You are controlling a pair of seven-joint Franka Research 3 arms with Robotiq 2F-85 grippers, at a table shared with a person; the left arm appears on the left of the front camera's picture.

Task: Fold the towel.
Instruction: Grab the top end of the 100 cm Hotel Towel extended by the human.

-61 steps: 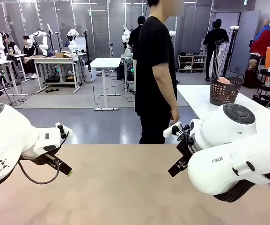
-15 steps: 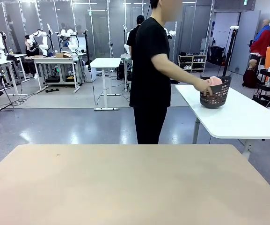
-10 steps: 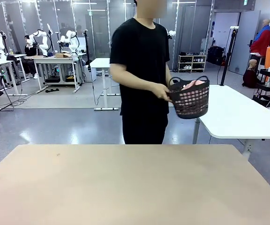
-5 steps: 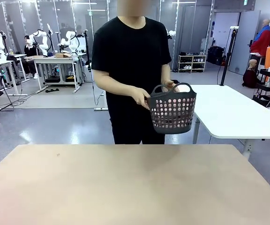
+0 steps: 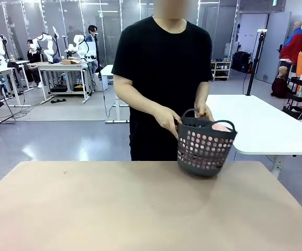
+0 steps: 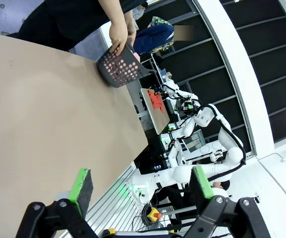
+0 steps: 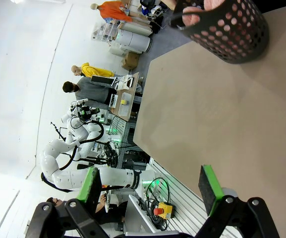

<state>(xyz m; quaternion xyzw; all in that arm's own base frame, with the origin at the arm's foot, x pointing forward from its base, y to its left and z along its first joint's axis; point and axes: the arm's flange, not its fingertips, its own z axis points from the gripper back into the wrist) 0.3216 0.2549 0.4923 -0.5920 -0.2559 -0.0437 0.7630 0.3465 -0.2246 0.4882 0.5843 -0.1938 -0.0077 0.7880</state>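
Folding not yet begun: a person holds the basket (image 5: 205, 152), towel (image 5: 221, 127) inside, at centre-right of the frame, while the left hand (image 6: 140, 183) and right hand (image 7: 150, 182) stand open and empty, and the next move is probably to lift the towel out.

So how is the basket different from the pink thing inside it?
The basket is dark grey, stiff and full of round holes; the towel is salmon-pink soft cloth. The basket shows whole, tilted, gripped at its top by the person's hands; the towel is bunched inside, peeking over the rim and through the holes. Both are at the far edge of the tan table.
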